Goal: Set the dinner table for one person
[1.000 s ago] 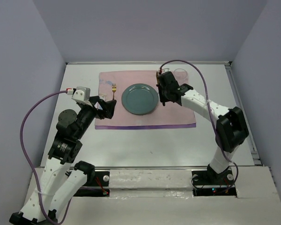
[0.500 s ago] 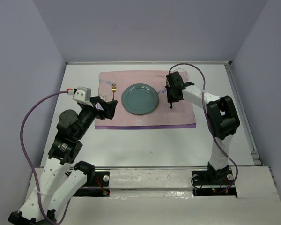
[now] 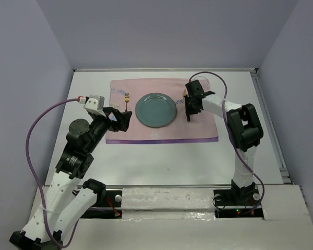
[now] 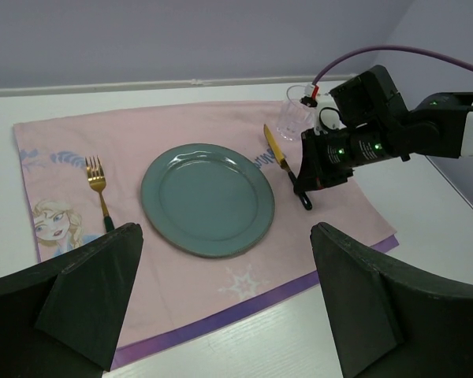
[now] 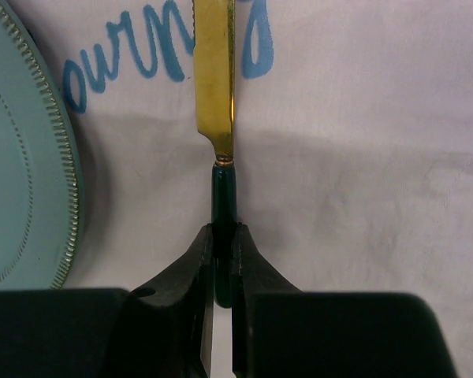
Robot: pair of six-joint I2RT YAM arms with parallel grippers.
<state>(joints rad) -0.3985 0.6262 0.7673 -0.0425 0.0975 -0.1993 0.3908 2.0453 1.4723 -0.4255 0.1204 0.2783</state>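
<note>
On the white dinner table (image 3: pixel 146 156) lies a pink cloth (image 3: pixel 198 130) with a teal plate (image 3: pixel 155 110) in its middle. A gold fork (image 3: pixel 127 100) with a dark handle lies left of the plate. My right gripper (image 3: pixel 188 111) is just right of the plate, shut on the dark green handle (image 5: pixel 224 206) of a gold knife (image 5: pixel 214 71) that lies along the cloth. My left gripper (image 3: pixel 124 120) is open and empty, over the cloth's near left corner. In the left wrist view the plate (image 4: pixel 207 197), fork (image 4: pixel 98 183) and knife (image 4: pixel 274 147) show.
A clear glass (image 4: pixel 299 111) stands at the cloth's far right corner, just behind the right gripper. Grey walls enclose the table on three sides. The right arm's purple cable (image 3: pixel 219 83) arcs above the glass.
The right arm has folded in and its wrist has turned, bringing the knife down beside the plate's right rim. The left arm has shifted slightly; its gripper stays open.
</note>
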